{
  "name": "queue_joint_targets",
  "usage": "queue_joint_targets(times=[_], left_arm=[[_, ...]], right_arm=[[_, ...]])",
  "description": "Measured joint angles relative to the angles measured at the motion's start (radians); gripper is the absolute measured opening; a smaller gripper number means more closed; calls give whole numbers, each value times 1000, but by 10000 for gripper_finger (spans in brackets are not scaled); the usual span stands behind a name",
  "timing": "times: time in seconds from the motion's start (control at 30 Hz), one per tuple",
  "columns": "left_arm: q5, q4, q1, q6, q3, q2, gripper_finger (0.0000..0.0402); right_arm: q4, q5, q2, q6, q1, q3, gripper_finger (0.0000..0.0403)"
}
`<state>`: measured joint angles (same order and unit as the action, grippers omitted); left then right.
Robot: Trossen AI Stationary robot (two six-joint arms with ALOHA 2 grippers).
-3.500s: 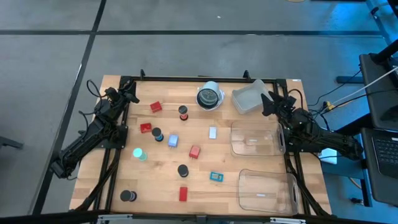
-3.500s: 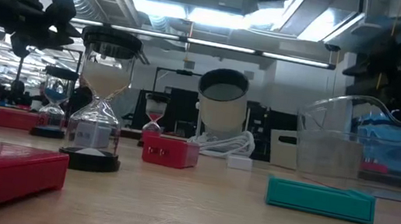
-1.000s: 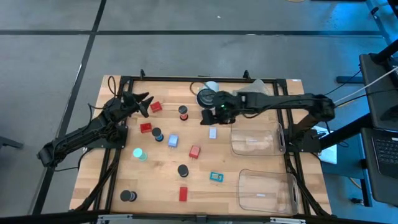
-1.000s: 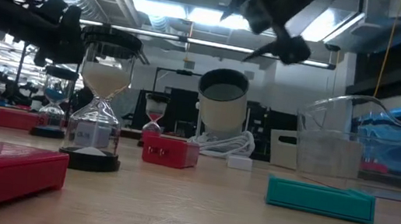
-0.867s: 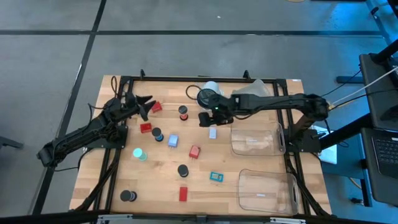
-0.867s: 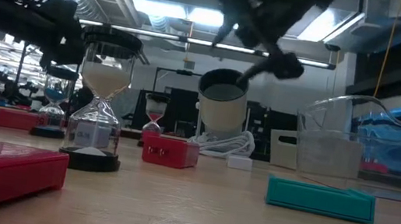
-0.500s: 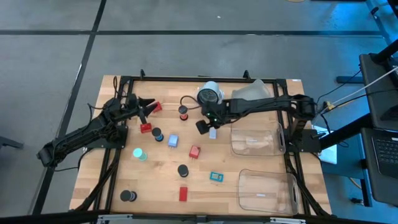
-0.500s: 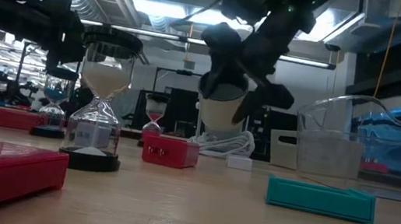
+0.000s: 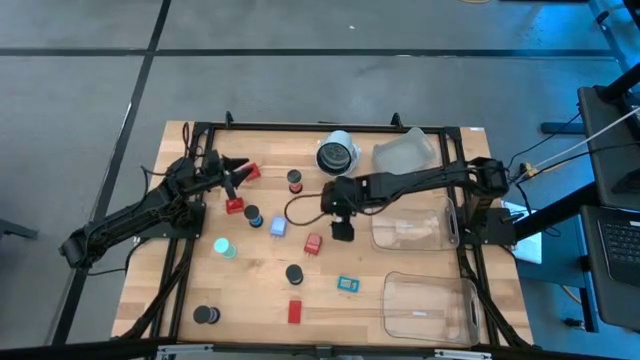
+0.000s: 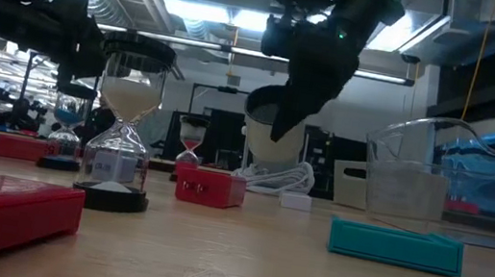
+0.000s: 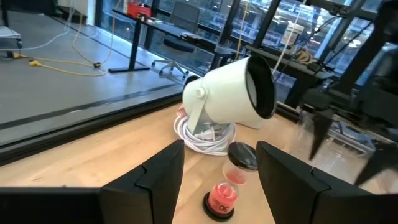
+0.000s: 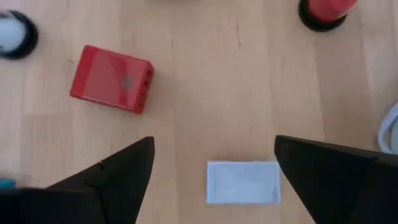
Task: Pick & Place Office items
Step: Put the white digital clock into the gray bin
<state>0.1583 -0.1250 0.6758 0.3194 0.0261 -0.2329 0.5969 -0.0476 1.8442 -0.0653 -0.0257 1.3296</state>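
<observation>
White rectangle (image 12: 242,182) lies on the wooden tabletop (image 9: 400,310), now straddled by the right gripper (image 12: 213,163), which has swung down from beside the lamp (image 9: 337,155); its fingers gape wide, empty. Left gripper (image 9: 238,174) holds by the red block (image 9: 234,206), open. From above, the arm hides the rectangle.

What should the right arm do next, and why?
Probably ease the right gripper straight down. Its fingers are open and the white rectangle lies on the table between them in the right wrist view, while the low view shows the gripper above the tabletop. Lowering first, then closing, seems the safest way to grasp it.
</observation>
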Motion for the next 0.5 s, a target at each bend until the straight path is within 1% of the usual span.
queue_joint_targets(times=[0.07, 0.13, 0.2, 0.3, 0.33, 0.37, 0.4, 0.5], left_arm=[[-16, 4, 0, 0, 0, 0, 196], [-21, 5, 0, -1, 0, 0, 196], [-22, 5, 0, 0, 0, 0, 196], [-23, 6, 0, 0, 0, 0, 196], [-23, 9, 0, 3, 0, 0, 196], [-23, 14, 0, 9, 0, 0, 196], [-23, 17, 0, 18, 0, 0, 196], [-24, 18, 0, 25, 0, 0, 196]], right_arm=[[1, -20, 0, -107, -6, 0, 336], [3, -2, 0, -191, -4, 0, 338], [11, -1, 0, -194, -4, 0, 347], [30, -67, 1, -93, -17, 0, 369], [31, -89, 3, -89, -18, 0, 377], [28, -99, 5, -133, -19, 0, 385], [25, -106, 9, -238, -18, 0, 392], [34, -79, 17, -701, 6, -1, 397]])
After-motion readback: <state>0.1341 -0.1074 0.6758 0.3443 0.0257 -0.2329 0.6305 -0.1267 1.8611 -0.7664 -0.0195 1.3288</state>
